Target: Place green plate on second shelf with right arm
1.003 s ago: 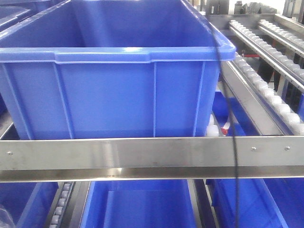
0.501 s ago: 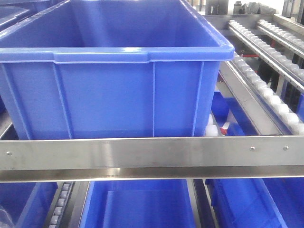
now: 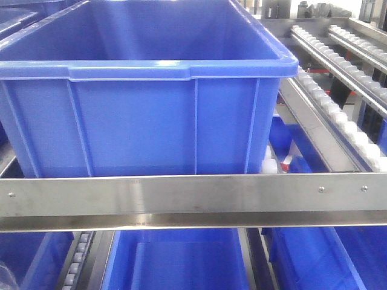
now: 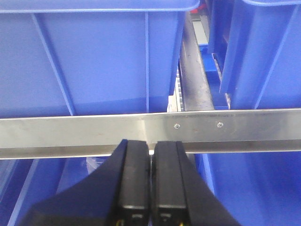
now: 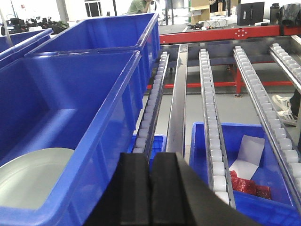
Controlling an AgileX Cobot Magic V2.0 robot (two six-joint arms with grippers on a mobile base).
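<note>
Right wrist view, lower left of frame: you see the green plate [image 5: 33, 176] lying flat on the floor of the blue bin [image 5: 101, 136], apparently already set down on the shelf. Bottom centre, the right end effector [image 5: 150, 188] has its fingers pressed together, holding nothing, above the roller rails [image 5: 209, 117]. Left wrist view, bottom centre: left end effector [image 4: 150, 179] also closed and empty, parked before the steel rail [image 4: 211, 129].
</note>
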